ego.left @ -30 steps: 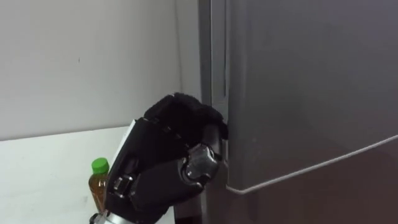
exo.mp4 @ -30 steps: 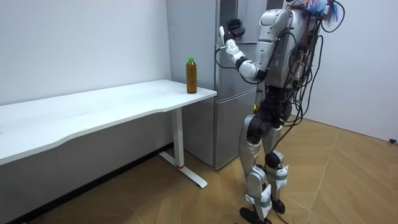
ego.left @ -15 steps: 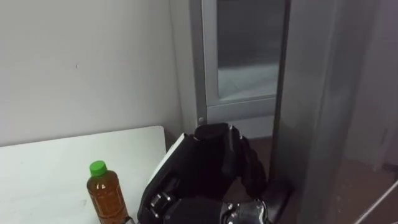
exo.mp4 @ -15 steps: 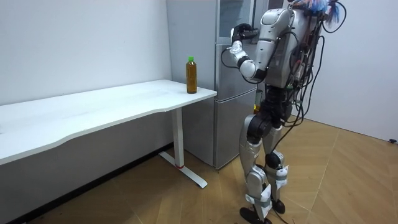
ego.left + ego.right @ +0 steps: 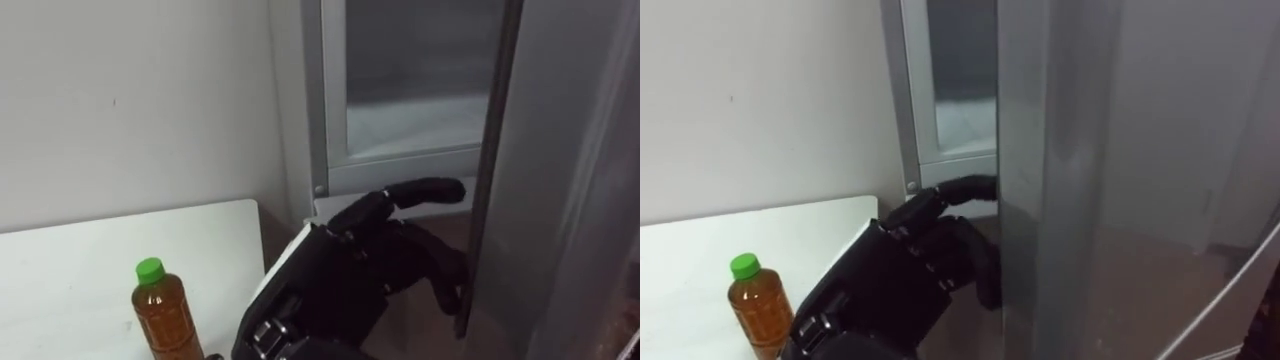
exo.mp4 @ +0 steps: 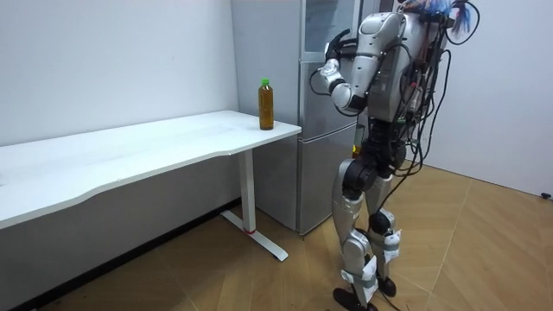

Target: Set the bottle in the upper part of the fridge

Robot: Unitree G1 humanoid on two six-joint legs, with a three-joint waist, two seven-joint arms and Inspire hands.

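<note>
This looks like a plain test room or lab set up with a few household pieces, not a furnished kitchen. The walls are flat white and the floor is light wood laid in a herringbone pattern. A tall silver fridge with stacked doors stands against the far wall. Just left of it a long white table on slim white legs runs along the same wall. A single bottle of brown drink with a green cap stands on the table's right end, near the fridge
</note>
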